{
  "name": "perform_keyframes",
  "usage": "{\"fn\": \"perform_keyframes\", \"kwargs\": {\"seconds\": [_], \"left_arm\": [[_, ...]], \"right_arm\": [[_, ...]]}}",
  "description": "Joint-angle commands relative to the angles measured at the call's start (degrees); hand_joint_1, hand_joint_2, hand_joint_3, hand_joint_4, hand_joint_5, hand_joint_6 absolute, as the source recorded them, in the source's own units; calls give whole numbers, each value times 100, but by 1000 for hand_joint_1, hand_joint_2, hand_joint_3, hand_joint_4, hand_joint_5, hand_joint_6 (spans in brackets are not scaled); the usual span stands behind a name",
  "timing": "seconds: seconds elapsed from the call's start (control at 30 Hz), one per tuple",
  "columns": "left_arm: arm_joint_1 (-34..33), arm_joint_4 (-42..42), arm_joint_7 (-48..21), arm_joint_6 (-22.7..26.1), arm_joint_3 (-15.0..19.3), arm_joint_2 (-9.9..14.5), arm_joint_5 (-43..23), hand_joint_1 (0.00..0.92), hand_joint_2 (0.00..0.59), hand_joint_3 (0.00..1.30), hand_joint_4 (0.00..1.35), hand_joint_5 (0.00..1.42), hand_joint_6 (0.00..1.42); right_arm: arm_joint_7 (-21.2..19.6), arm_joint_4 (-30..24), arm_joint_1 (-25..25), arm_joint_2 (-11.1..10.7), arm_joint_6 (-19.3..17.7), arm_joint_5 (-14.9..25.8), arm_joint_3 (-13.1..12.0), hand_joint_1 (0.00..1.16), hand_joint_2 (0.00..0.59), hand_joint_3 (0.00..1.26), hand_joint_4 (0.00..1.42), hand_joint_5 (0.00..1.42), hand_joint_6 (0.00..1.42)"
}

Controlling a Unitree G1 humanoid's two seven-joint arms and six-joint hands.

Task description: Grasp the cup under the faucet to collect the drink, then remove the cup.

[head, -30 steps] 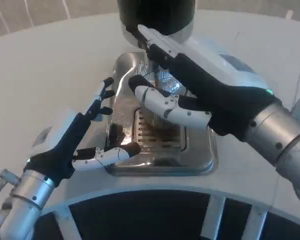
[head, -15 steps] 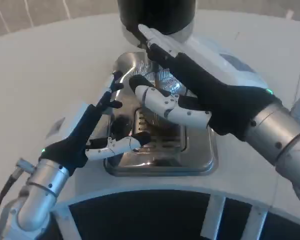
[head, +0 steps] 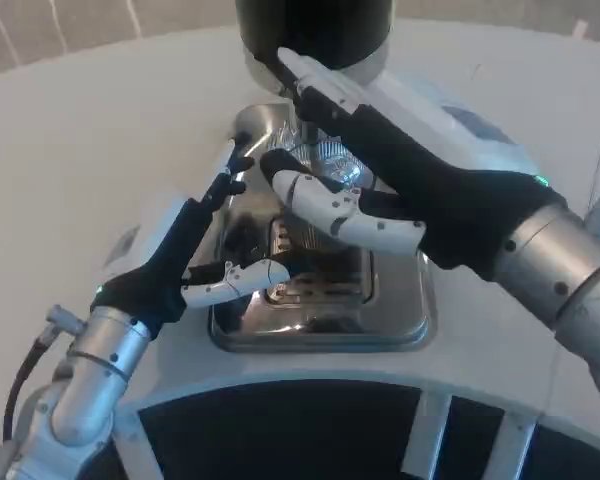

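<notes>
The cup [head: 325, 165], a clear ribbed vessel, stands on the metal drip tray [head: 400, 310] directly below the dark cylindrical dispenser [head: 313, 30]. The faucet itself is hidden behind the right hand. The right hand [head: 400, 190] reaches in from the right side. Its fingers [head: 330, 205] are spread open in front of the cup, and its upper fingers lie against the base of the dispenser. The hand is not closed on the cup. The left hand [head: 185, 255] is positioned at the left edge of the drip tray. Its fingers are spread apart and hold nothing. One finger [head: 242, 278] extends over the slotted grille [head: 320, 280] of the tray, and the others point up toward the cup. The drip tray rests on the white table [head: 100, 130].
</notes>
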Motion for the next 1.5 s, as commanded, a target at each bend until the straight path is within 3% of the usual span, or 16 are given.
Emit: {"fn": "perform_keyframes", "kwargs": {"seconds": [0.03,0.13,0.43,0.67,0.83,0.97,1.1,1.23,1.33,1.5], "left_arm": [[-49,167,0,-152,-15,-23,-84,321,39,0,58,162,151],[-48,215,8,-201,-15,-5,-108,321,39,0,59,158,146],[-31,318,-51,-316,-7,12,-190,321,40,0,59,140,137],[-44,346,-101,-369,-11,-4,-217,321,40,0,54,140,136],[-31,343,-157,-395,-16,-14,-231,316,42,0,50,139,136],[-17,334,-189,-410,-9,-10,-236,313,43,0,49,139,135],[-17,327,-195,-442,25,-22,-277,310,43,0,40,139,143],[-43,330,-198,-458,52,-35,-323,309,44,0,25,148,148],[-72,345,-220,-451,45,-44,-372,308,44,0,24,149,149],[-138,388,-329,-446,50,-85,-482,308,44,0,23,150,149]], "right_arm": [[261,15,91,45,-102,125,148,133,511,0,0,0,0],[116,-86,184,111,-135,89,81,137,510,0,0,0,0],[-387,-565,736,227,-370,4,-432,175,498,1,0,0,0],[-716,-933,1014,351,-647,-262,-582,186,499,21,0,0,0],[-927,-1099,1314,429,-952,-365,-831,196,508,34,0,0,0],[-1004,-1232,1535,478,-1106,-418,-1009,216,504,45,0,0,0],[-846,-1597,2041,364,-1033,-793,-1179,231,517,47,0,0,0],[-639,-2039,2815,287,-1008,-982,-1574,267,524,54,0,0,0],[-520,-2135,3239,378,-1206,-998,-1969,271,524,58,0,0,0],[-132,-2138,3870,637,-1775,-878,-2910,278,525,62,0,0,0]]}}
